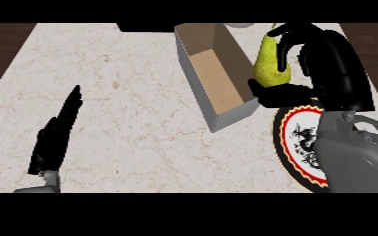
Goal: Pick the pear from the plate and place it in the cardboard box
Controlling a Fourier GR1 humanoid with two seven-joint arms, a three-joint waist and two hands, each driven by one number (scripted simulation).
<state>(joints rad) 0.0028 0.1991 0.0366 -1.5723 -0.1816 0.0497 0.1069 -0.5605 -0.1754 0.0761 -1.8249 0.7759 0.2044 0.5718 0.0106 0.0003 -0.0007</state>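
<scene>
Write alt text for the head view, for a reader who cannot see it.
The robot's right hand is curled round a yellow-green pear, held upright just right of an open cardboard box on a marble counter. A red-rimmed plate lies nearer, partly hidden by the forearm; the left hand rests open at lower left.

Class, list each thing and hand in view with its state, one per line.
pear: upright, held, outside the box
right hand: fingers curled round the pear
left hand: open, resting lower left
cardboard box: open-topped, nothing visible inside
plate: flat, no pear on it
</scene>
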